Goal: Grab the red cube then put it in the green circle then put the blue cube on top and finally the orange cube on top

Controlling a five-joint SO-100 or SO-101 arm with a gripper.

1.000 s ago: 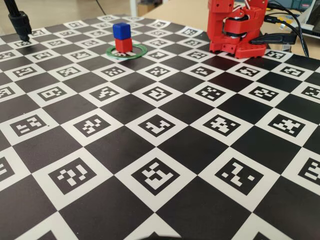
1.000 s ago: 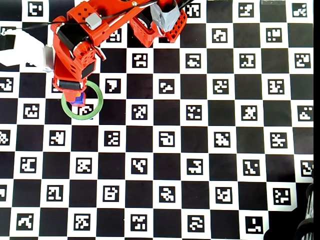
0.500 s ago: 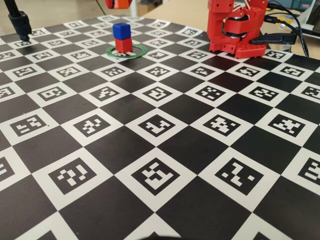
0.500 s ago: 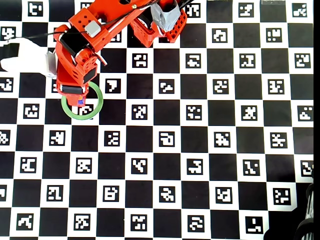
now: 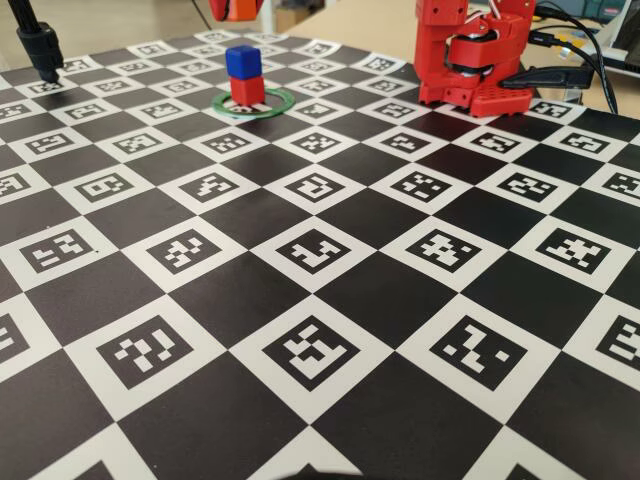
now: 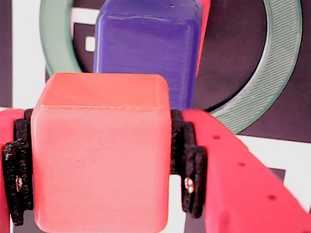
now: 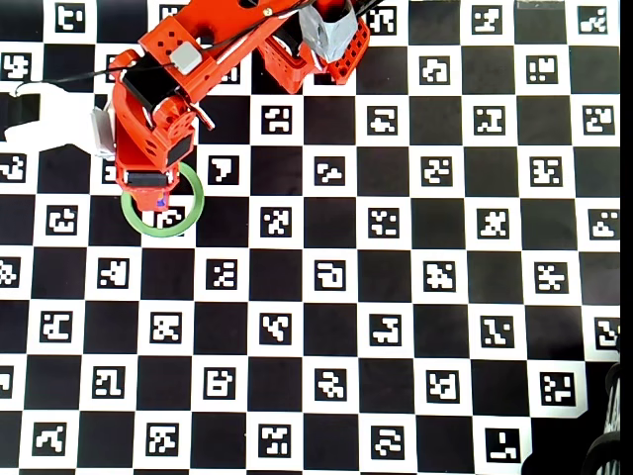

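Wrist view, nearest first: my tool (image 6: 104,165) is pinching the orange cube (image 6: 102,155) between its black pads (image 6: 192,165), cube square in the grip, no tilt that I can see. Just beyond it sits the blue cube (image 6: 146,53), whose top face reads a bit right of the orange cube's centre, so I judge the drop needs a small nudge that way before lowering. A sliver of the red cube (image 6: 204,29) shows at blue's right edge, all inside the green circle (image 6: 277,82).

Fixed view: blue cube (image 5: 242,61) sits flush on the red cube (image 5: 247,90), stack upright in the green circle (image 5: 275,105), toward the far left of the bench (image 5: 330,300). Tool with the orange cube (image 5: 236,8) hangs above the stack, clear air between them.

Overhead: arm covers most of the stack; only a bit of blue cube (image 7: 159,203) shows inside the ring (image 7: 190,213). Open board all round, nothing else near. Risk as I see it: an off-centre landing tips the two-high stack.
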